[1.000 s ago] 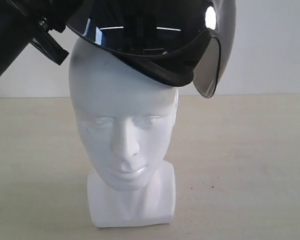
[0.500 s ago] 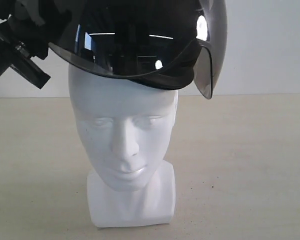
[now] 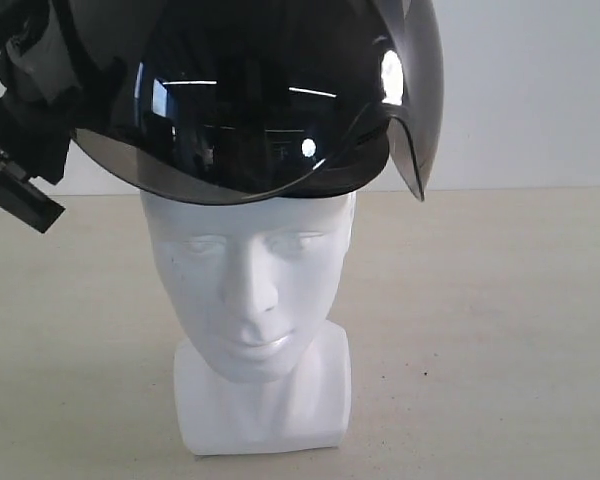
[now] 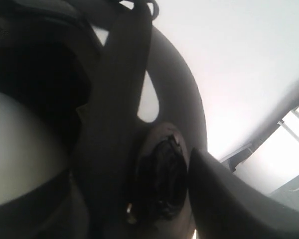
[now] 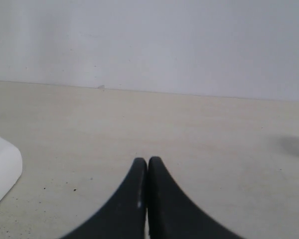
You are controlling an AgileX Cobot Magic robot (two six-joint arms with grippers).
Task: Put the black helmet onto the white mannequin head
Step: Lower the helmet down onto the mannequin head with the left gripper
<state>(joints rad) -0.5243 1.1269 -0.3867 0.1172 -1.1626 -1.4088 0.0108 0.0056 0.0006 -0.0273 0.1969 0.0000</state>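
Note:
The black helmet [image 3: 250, 90] sits low over the crown of the white mannequin head [image 3: 250, 290], its smoky visor [image 3: 230, 150] covering the forehead down to just above the brows. My left gripper [image 4: 182, 174] holds the helmet at its left side, one finger [image 4: 229, 199] pressed against the padded rim [image 4: 162, 179]; the helmet hides the other finger. The left arm [image 3: 20, 150] shows beside the helmet in the exterior view. In the left wrist view the head's white crown [image 4: 20, 149] lies inside the helmet. My right gripper [image 5: 148, 162] is shut and empty, low over the table.
The head stands on its blocky neck base [image 3: 265, 410] on a beige tabletop [image 3: 480, 330], with a white wall [image 3: 530, 90] behind. A white corner of that base [image 5: 2, 174] shows in the right wrist view.
The helmet has come down and leftward over the head, levelling out; its visor now covers the forehead. The left arm has dropped with it.

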